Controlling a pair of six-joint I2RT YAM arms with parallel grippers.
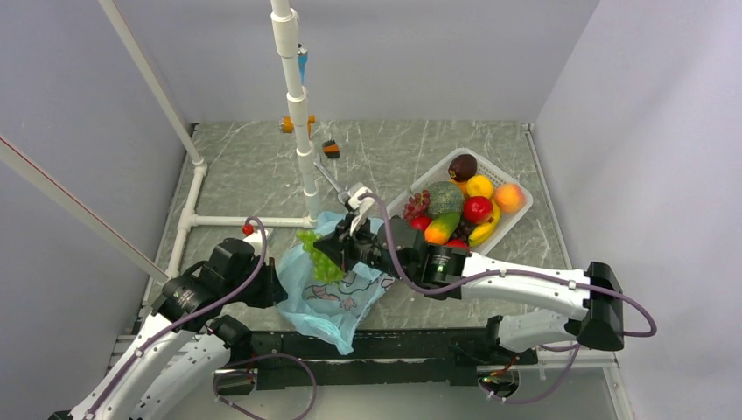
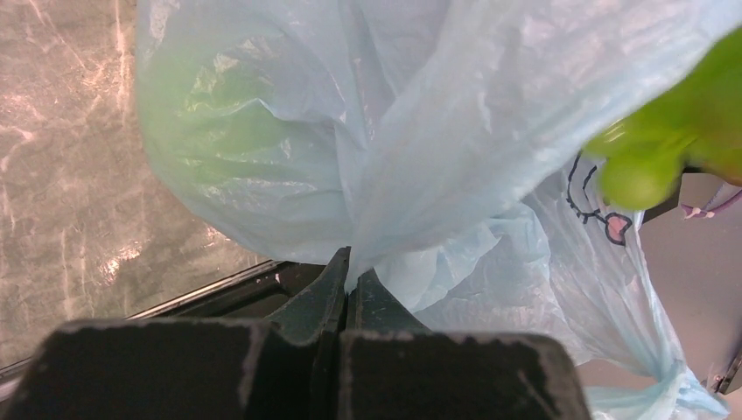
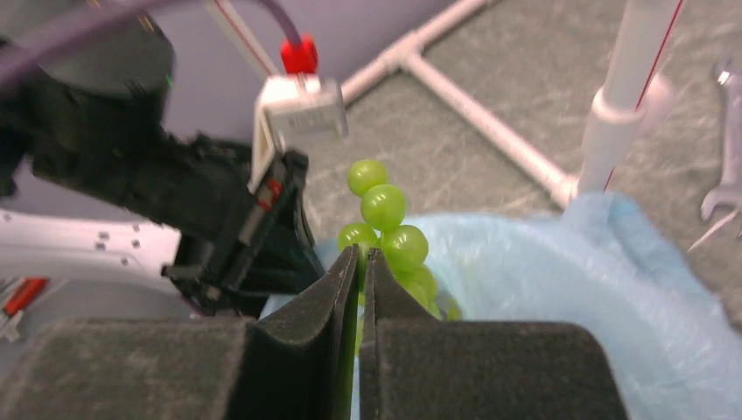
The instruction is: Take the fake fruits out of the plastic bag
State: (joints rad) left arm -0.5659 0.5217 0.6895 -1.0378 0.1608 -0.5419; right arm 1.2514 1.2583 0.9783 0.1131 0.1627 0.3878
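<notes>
The light-blue plastic bag (image 1: 328, 293) lies at the near middle of the table, its mouth up. My left gripper (image 2: 350, 267) is shut on a fold of the bag (image 2: 420, 131) at its left side. My right gripper (image 3: 361, 255) is shut on the green grape bunch (image 3: 385, 223) and holds it at the bag's mouth; the bunch (image 1: 317, 256) shows above the bag's left rim. A blurred green part of it sits at the right edge of the left wrist view (image 2: 674, 140). Something green shows through the bag's wall (image 2: 210, 131). The bag's other contents are hidden.
A white slotted basket (image 1: 507, 175) at the back right holds several fruits. A white pipe frame (image 1: 302, 149) stands behind the bag, with a spanner (image 1: 337, 185) and small orange and black items (image 1: 330, 149) near it. The left arm's wrist (image 3: 219, 210) is close beside the grapes.
</notes>
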